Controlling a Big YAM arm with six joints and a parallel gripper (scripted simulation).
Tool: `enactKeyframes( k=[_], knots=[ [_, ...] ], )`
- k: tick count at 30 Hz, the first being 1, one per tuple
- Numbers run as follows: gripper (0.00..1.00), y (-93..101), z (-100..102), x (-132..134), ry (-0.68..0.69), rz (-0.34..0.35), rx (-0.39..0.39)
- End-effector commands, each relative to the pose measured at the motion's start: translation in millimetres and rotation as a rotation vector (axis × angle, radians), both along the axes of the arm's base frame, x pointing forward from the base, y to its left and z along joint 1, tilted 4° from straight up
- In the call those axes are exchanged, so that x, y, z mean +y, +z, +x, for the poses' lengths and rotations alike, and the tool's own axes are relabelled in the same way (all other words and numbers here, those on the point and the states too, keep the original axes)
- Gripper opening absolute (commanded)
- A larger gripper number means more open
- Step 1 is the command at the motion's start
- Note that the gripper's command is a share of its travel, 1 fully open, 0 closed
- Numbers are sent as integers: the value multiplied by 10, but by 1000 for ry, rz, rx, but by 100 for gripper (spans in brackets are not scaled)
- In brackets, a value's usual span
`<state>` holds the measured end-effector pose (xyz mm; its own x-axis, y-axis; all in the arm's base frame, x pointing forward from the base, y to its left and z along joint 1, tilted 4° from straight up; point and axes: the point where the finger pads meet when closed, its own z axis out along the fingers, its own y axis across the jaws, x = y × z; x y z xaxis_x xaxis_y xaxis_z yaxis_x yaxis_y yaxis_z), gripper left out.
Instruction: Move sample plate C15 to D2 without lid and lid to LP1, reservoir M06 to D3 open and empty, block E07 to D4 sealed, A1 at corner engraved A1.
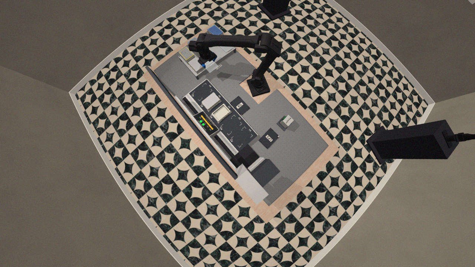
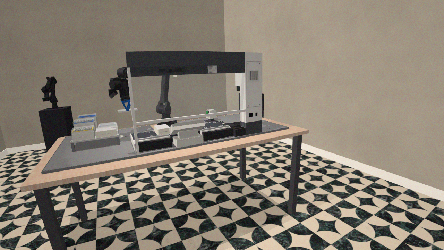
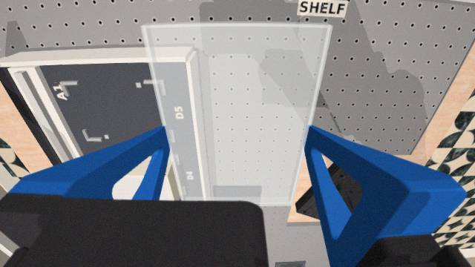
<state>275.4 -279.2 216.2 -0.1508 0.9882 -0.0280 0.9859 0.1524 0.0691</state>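
Observation:
My gripper (image 3: 237, 133) (image 1: 203, 63) (image 2: 125, 105) is shut on a clear plate lid (image 3: 237, 93) (image 2: 131, 109), with one blue finger on each long side. I hold it level, high above the table between the SHELF and the deck's near end. Partly through the lid, the wrist view shows the bare position D5 (image 3: 111, 107) with its 'A1' engraving (image 3: 57, 90). On the deck, a white sealed block (image 1: 211, 101) sits on D4 and a cream open reservoir (image 1: 220, 112) on D3. D2 (image 1: 236, 124) is bare. Lid park LP1 (image 1: 270, 136) is bare.
The SHELF (image 2: 95, 137) holds tip racks (image 1: 186, 53) (image 2: 83, 125) and white plates (image 2: 106, 128). Its label (image 3: 322, 7) lies on the table. The regrip nest RG (image 1: 240, 107) and the READY key (image 1: 286, 122) stand beside the arm's base (image 1: 258, 86). The handler's frame post (image 2: 133, 118) stands close to my gripper.

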Motion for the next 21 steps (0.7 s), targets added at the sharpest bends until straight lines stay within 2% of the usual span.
enactKeyframes(
  k=[1, 21],
  knots=[
    [0, 244, 50, -120, 45, -50, -35],
    [0, 245, 53, -119, 404, -82, -22]
  ],
)
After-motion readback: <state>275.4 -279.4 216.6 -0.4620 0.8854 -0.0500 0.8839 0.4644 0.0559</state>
